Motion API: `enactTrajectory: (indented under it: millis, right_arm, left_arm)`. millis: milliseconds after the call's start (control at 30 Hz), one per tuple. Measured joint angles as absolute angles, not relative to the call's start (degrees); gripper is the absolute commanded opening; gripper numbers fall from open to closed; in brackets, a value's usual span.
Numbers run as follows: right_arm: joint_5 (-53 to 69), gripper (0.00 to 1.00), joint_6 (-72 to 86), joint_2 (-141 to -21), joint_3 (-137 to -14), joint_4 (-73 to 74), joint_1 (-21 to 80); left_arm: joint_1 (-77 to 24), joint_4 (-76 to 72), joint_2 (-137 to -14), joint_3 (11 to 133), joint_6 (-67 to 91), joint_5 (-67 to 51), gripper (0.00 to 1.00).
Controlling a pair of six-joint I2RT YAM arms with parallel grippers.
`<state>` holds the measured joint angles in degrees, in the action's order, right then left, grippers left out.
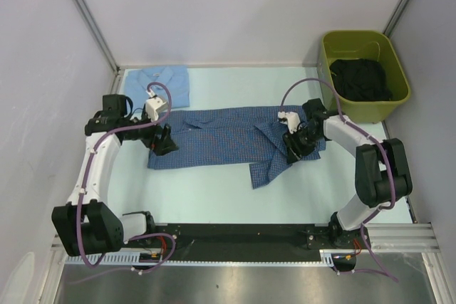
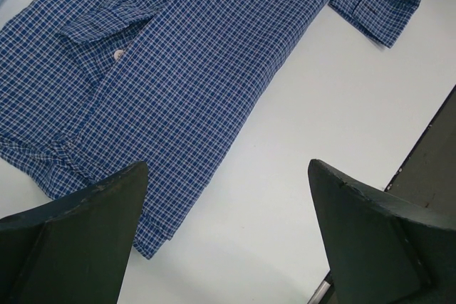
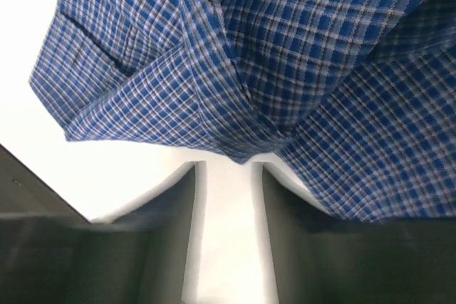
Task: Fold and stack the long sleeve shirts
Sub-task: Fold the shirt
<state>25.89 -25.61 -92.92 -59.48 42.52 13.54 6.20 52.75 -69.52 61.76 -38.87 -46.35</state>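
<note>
Currently the checked blue shirt [image 1: 221,140] lies lengthwise across the middle of the table [image 1: 199,197], partly folded, with one sleeve [image 1: 262,172] angled toward the near edge. A white button [image 2: 118,53] shows on it in the left wrist view.

The left gripper [image 1: 162,142] sits at the shirt's left end with its fingers spread wide. One finger [image 2: 85,233] is over the cloth edge, the other over bare table, and nothing is held.

The right gripper [image 1: 296,146] is at the shirt's right end. Its fingers [image 3: 178,233] are parted by a narrow gap with white table showing between them. A bunched fold of check cloth lies just ahead of the tips, not pinched.

The pale blue shirt [image 1: 160,83] is folded at the far left corner. A green bin [image 1: 370,112] at far right holds dark cloth [image 1: 360,80].
</note>
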Motion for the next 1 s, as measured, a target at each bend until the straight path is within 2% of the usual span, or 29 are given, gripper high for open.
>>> enactTrajectory:
  millis: [33,67,233,400,433,467,500,600,700,800,1000]
  right_arm:
    - [25.9,0.03,-25.4,-93.1,-59.4,42.5,13.8]
    - [25.9,0.00,-24.6,-93.3,-59.5,42.3,14.0]
    - [25.5,0.00,-23.6,-93.0,-62.8,44.8,15.4]
    - [22.0,0.00,-23.8,-93.4,-74.1,48.2,21.8]
    - [21.6,0.04,-24.0,-94.1,-76.4,48.3,23.4]
    - [20.9,0.15,-24.0,-96.2,-80.8,49.2,25.7]
    - [20.8,0.47,-24.0,-97.7,-83.0,49.1,26.9]
    - [21.2,0.66,-23.7,-102.0,-87.4,48.9,28.7]
    - [22.2,0.71,-23.5,-101.3,-83.5,48.9,26.3]
    - [22.5,0.73,-23.5,-95.6,-73.7,48.8,21.8]
    - [21.8,0.70,-23.3,-86.5,-58.4,47.1,17.6]
  left_arm:
    - [6.2,52.4,-69.5,61.6,-38.5,-46.5,0.99]
    - [6.2,52.2,-69.5,61.4,-38.3,-46.7,0.99]
    - [6.2,51.2,-68.9,60.8,-37.5,-46.7,0.99]
    - [5.7,51.0,-68.5,60.6,-37.4,-46.7,0.99]
    - [5.5,51.0,-68.5,60.6,-37.2,-46.7,0.99]
    - [5.4,50.8,-68.6,60.6,-36.9,-46.7,0.99]
    - [5.4,50.7,-68.6,60.6,-36.5,-46.7,1.00]
    - [5.3,50.3,-68.6,60.6,-35.9,-46.6,0.99]
    - [5.3,50.2,-68.6,60.6,-35.9,-46.7,0.99]
    - [5.3,50.2,-68.7,60.6,-35.9,-46.8,0.99]
    - [5.2,49.7,-70.5,60.6,-35.3,-47.7,0.99]
